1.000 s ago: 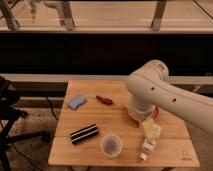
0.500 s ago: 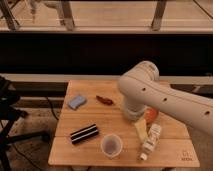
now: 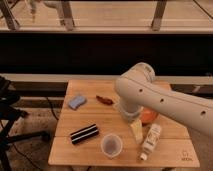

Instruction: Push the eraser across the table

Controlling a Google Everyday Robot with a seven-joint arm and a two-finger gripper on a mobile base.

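The white arm (image 3: 165, 102) reaches in from the right and bends down over the middle of the bench (image 3: 90, 156). The hand (image 3: 136, 132) hangs under the wrist, high over the boards right of centre. It is mostly hidden by the arm, with only a pale wedge of it poking out, and it is open and grips nothing.

The eraser (image 3: 84, 133), black with its two white stripes, lies at a slant on the front left part of the bench. It is well clear of the hand and nothing touches it. Just to its right, near the front edge, a cup (image 3: 111, 145) stands upright between the eraser and the hand.

On the far side of the hand a white bottle (image 3: 150, 140) lies on its side, cap end toward the front edge. Behind that an orange thing (image 3: 148, 116) peeks out from under the arm, too hidden to name.

Toward the back left sits a blue pad (image 3: 77, 102), with a small red thing (image 3: 104, 99) to its right, near the back middle.
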